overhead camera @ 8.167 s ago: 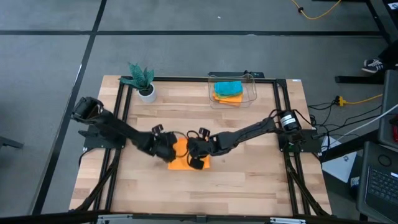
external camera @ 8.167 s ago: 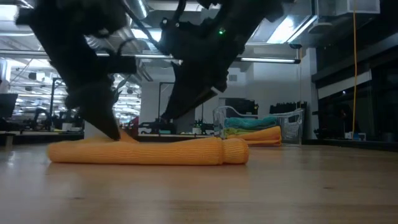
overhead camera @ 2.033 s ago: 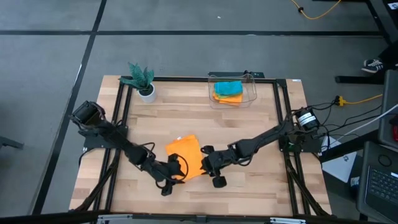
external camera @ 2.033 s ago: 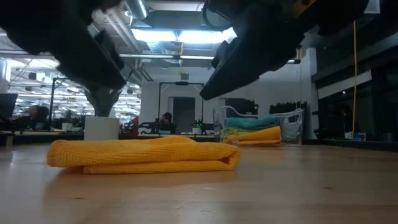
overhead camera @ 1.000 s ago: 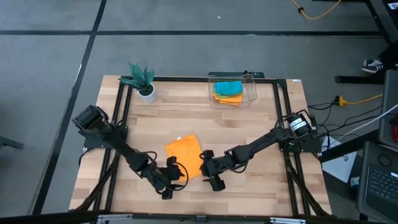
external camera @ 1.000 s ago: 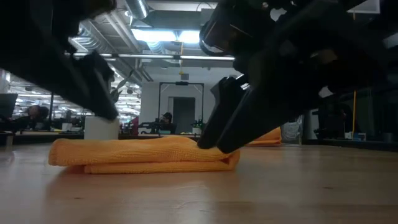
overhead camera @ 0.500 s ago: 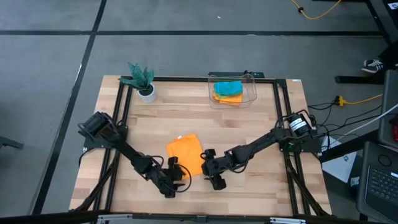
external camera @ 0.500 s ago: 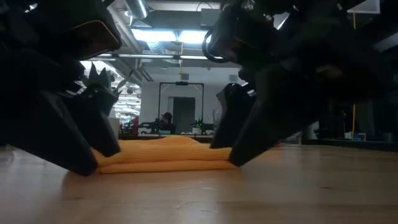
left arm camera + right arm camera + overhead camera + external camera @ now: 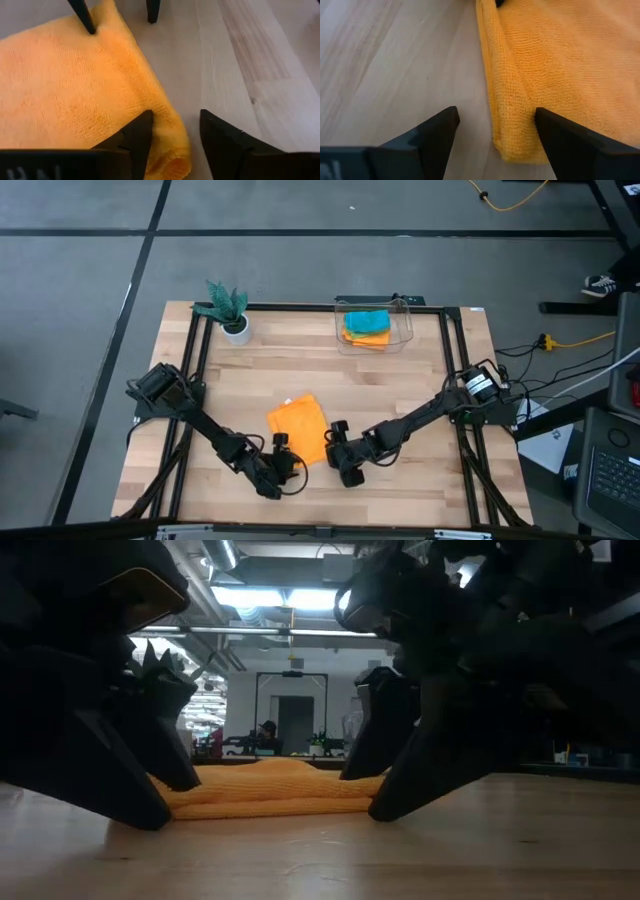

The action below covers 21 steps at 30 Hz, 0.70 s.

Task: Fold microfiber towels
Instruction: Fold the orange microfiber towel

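The left gripper [image 9: 172, 132] sits low at the front of the bench, its two dark fingers [image 9: 135, 135] parted and straddling the near corner of the orange towel [image 9: 298, 429]: one finger rests on the cloth just inside the rolled edge, the other stands on bare wood just beside it, and nothing is clamped as far as the views show. The right gripper [image 9: 495, 132] faces it from the other side, jaws spread wide around the neighbouring corner of the same front edge, one finger over the wood and one over the cloth, empty. The towel lies folded a little in front of the middle of the bench [image 9: 420, 395], tilted, its doubled front edge running between the two grippers, so each corner lies straight ahead of its own arm and both arms are about equally near. My judgement is that the coming move turns on both pinching these two front corners together and carrying that edge back toward the far edge of the bench. Near the far edge, right of centre, stands the clear plastic bin [image 9: 404, 326] holding a teal towel [image 9: 368, 319] on top of another orange one [image 9: 366, 337]; the small plant [image 9: 230, 308] stands toward the far left corner
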Motion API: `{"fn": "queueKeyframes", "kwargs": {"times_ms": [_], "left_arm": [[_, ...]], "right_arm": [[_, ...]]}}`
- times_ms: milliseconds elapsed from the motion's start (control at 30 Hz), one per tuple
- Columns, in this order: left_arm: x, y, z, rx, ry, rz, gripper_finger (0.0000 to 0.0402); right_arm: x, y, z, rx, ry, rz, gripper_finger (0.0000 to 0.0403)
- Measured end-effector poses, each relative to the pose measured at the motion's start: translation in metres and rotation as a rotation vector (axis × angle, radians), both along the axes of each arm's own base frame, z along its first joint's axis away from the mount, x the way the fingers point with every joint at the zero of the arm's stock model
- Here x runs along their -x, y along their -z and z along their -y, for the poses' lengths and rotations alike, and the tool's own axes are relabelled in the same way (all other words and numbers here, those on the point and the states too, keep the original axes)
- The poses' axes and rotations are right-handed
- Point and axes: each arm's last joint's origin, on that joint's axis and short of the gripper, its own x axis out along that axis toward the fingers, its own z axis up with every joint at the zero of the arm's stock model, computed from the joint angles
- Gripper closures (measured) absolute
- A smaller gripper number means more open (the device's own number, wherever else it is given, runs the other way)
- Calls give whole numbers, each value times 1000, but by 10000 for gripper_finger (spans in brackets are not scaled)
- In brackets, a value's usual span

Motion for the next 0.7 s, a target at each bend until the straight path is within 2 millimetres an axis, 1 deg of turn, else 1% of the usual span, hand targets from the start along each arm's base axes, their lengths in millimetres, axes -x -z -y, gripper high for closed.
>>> {"fn": "queueKeyframes", "kwargs": {"times_ms": [167, 400, 533, 700], "left_arm": [[1, 1, -1, -19, 9, -9, 292], [1, 1, -2, -27, 9, -18, 356], [1, 1, -2, -15, -8, -18, 394], [2, 1, -1, -6, -11, -18, 399]], "right_arm": [[2, 1, -3, -17, 27, -7, 159], [4, 2, -6, -101, 108, -26, 227], [5, 3, -10, -139, 150, -28, 281], [8, 2, -18, -208, 194, -22, 371]]}}
